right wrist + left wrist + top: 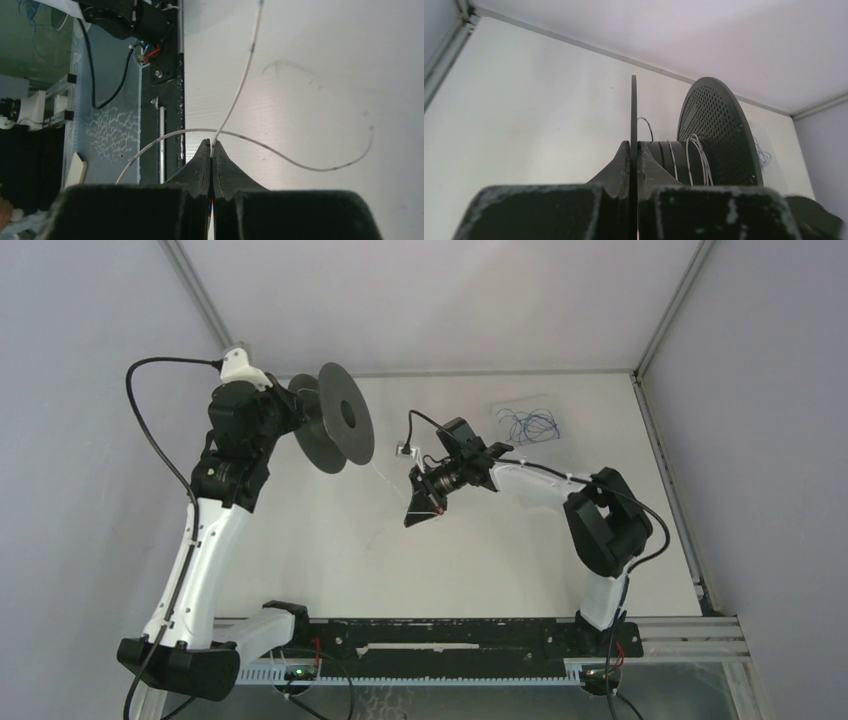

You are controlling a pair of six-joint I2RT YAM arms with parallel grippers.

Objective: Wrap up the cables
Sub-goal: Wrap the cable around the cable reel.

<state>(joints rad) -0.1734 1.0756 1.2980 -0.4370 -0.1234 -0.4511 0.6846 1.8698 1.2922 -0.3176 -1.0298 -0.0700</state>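
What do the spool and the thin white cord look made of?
The spool looks like dark matte plastic: thin stiff discs, one with a grid of small holes. It could be painted metal. The cord is whitish and smooth, probably plastic-jacketed wire: it holds springy open curves and carries spaced dark marks.

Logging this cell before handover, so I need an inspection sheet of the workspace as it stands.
Surface: white table, faint scuff marks.
Job's things: thin whitish cord, a few turns wound on the black perforated plastic spool, the rest trailing loose over the table.
Clutter: tangle of thin blue wire, far right of the table.
Grippers: left gripper shut on one spool flange; right gripper shut on the cord.
Cables: black arm lead looping beside the left arm.
Surroundings: pale enclosure walls with metal corner frames.
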